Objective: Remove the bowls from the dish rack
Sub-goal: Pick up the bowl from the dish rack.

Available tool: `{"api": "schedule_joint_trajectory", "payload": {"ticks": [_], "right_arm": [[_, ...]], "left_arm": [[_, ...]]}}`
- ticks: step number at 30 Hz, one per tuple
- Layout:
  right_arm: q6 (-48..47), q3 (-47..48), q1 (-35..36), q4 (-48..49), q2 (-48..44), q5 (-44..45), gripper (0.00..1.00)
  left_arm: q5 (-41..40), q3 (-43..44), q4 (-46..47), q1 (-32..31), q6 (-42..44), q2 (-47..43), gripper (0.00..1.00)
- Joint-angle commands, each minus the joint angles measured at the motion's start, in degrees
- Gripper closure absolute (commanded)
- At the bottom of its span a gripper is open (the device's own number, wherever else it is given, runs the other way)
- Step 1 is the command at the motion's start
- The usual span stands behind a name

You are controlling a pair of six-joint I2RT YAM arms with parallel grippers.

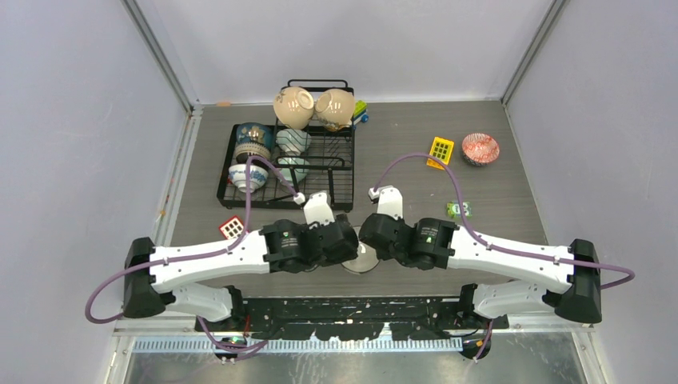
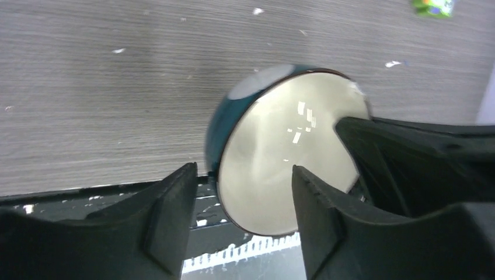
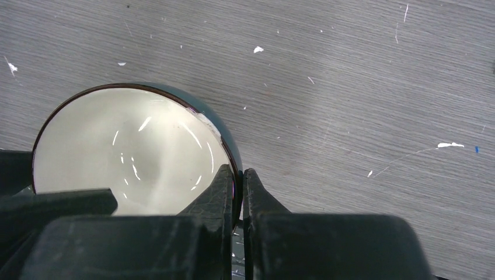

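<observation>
Handover, I judge: my right tool (image 3: 239, 175) pinches the teal bowl (image 3: 134, 151) by its rim, my left tool (image 2: 244, 175) spread; next I should set it on the surface (image 3: 350, 87).

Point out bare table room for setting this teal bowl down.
Bare table between the dish rack and the yellow block; also right of the green block. Crowded around the teal bowl, where the left gripper and right gripper meet.

Teal bowl (image 1: 365, 262) seemingly half-hidden (overhead).
</observation>
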Motion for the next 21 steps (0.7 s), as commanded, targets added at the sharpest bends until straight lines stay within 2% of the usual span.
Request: {"api": "schedule_joint_trajectory", "payload": {"ticks": [1,4,5,8,11,16,17,21], "right_arm": [[1.2,1.3,0.5,0.5,-1.3,3.1,0.99],[0.8,1.4,0.5,-0.8,-2.5,4.5,0.99],[0.5,1.7,0.4,-1.7,-2.8,5.3,0.99],[-0.6,2.8,-0.5,-4.4,-4.0,7.3,0.99],[-2.8,4.0,-3.8,-6.7,-6.1,7.2,0.99],[-9.8,4.4,-20.4,-5.6,-10.8,0.5,0.99],[-10.9,5.1,-25.7,-4.9,-10.9,-0.8,0.99],[-11.9,8.0,-38.1,1.0,-7.7,-3.1,0.99]], "left_arm": [[0.8,-1.6,11.1,-0.1,5.2,-4.4,0.27],[1.7,-2.7,12.6,-0.1,8.2,-6.5,0.05],[1.9,-2.6,12.8,-0.1,9.7,-7.2,0.01],[1.7,-2.6,13.8,-0.1,15.6,-9.9,0.0],[2.8,-3.2,16.6,0.0,26.2,-13.8,0.0],[1.9,-6.8,17.2,0.0,35.8,-22.6,0.0],[1.3,-8.3,17.6,0.0,37.1,-24.8,0.0],[-1.4,-15.3,19.2,-0.1,40.2,-34.1,0.0]]}}
